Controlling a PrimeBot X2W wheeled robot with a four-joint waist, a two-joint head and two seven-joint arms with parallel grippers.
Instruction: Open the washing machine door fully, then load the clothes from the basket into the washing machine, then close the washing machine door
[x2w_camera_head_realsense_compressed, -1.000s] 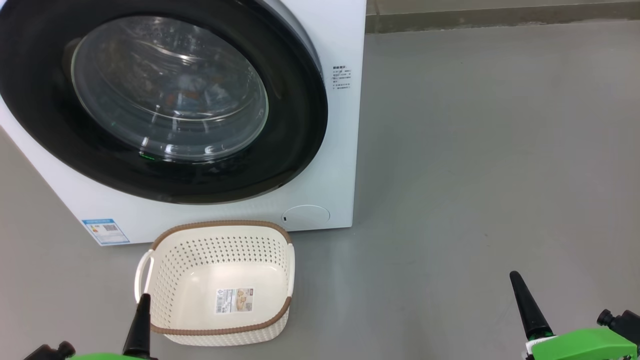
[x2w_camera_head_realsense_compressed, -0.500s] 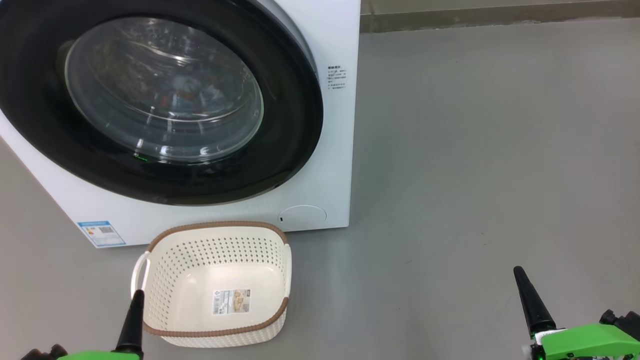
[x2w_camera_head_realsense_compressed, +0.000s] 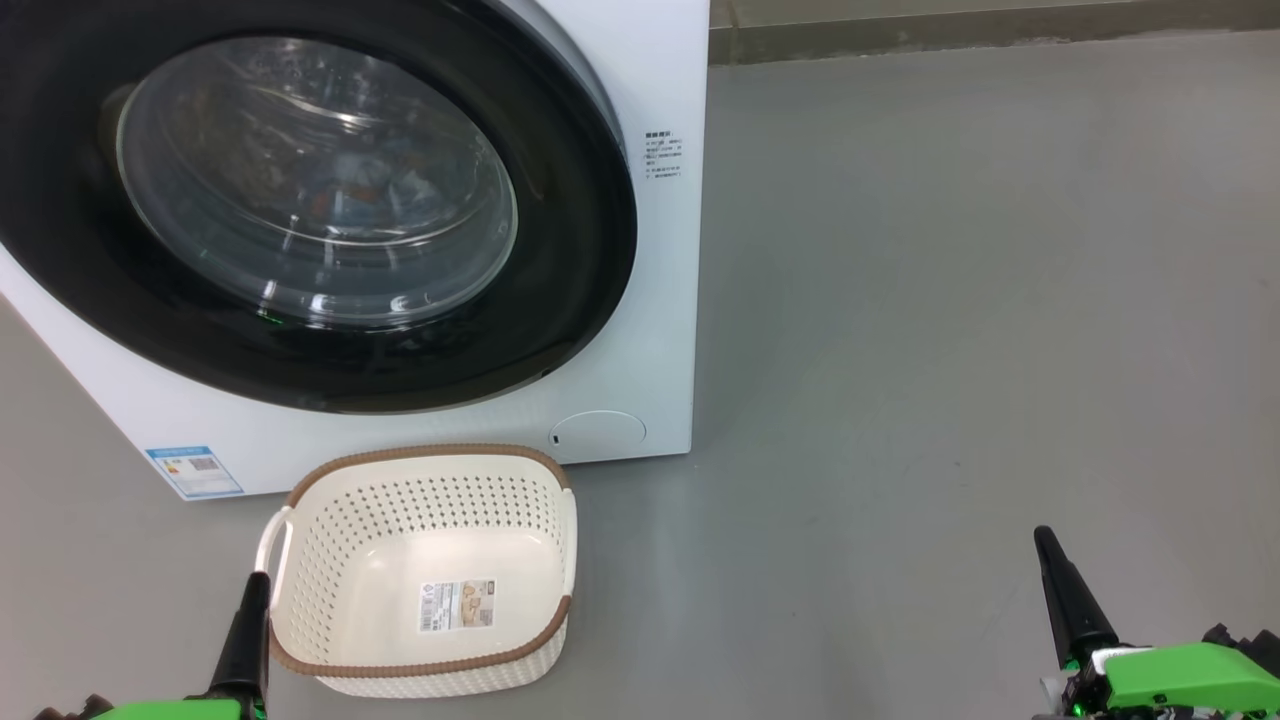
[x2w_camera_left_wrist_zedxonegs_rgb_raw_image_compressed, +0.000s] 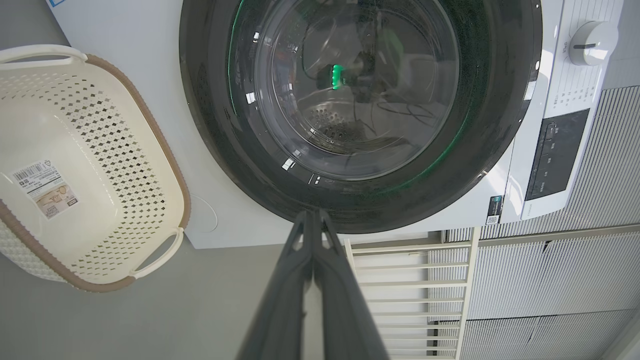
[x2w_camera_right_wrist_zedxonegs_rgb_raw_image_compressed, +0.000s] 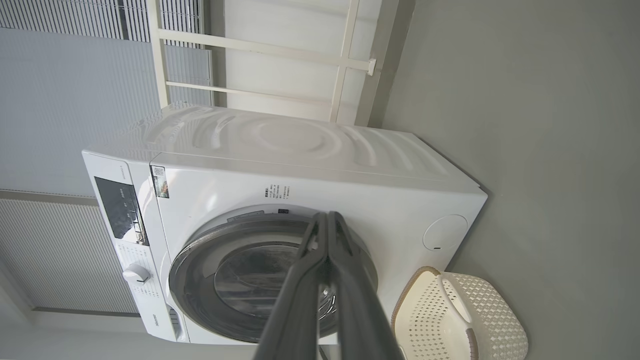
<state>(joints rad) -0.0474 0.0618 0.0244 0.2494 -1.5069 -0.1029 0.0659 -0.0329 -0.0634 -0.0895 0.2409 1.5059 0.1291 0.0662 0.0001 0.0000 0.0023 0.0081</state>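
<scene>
The white washing machine (x2w_camera_head_realsense_compressed: 660, 300) stands on the floor with its black-rimmed washing machine door (x2w_camera_head_realsense_compressed: 560, 280) shut. Through the glass, faint blue and orange patches of the clothes (x2w_camera_head_realsense_compressed: 365, 192) lie in the drum. In front stands the cream basket (x2w_camera_head_realsense_compressed: 430, 455), holding nothing but its paper label. My left gripper (x2w_camera_head_realsense_compressed: 258, 580) is shut, low beside the basket's left handle. My right gripper (x2w_camera_head_realsense_compressed: 1041, 535) is shut over bare floor at the lower right. In the left wrist view the left gripper (x2w_camera_left_wrist_zedxonegs_rgb_raw_image_compressed: 312, 215) points at the door (x2w_camera_left_wrist_zedxonegs_rgb_raw_image_compressed: 480, 125), with the basket (x2w_camera_left_wrist_zedxonegs_rgb_raw_image_compressed: 125, 150) beside it. The right wrist view has the right gripper (x2w_camera_right_wrist_zedxonegs_rgb_raw_image_compressed: 327, 216), machine (x2w_camera_right_wrist_zedxonegs_rgb_raw_image_compressed: 300, 160) and basket (x2w_camera_right_wrist_zedxonegs_rgb_raw_image_compressed: 480, 310).
Grey floor (x2w_camera_head_realsense_compressed: 950, 300) spreads wide to the right of the machine. A wall skirting (x2w_camera_head_realsense_compressed: 1000, 35) runs along the back. A dial (x2w_camera_left_wrist_zedxonegs_rgb_raw_image_compressed: 592, 42) and a dark control panel (x2w_camera_left_wrist_zedxonegs_rgb_raw_image_compressed: 555, 155) sit beside the door. A white rail frame (x2w_camera_left_wrist_zedxonegs_rgb_raw_image_compressed: 410, 260) and slatted panels stand behind the machine.
The whole head view has drifted a little left, so the camera moved. Both grippers stay shut; the right one sits slightly further right and higher in the view.
</scene>
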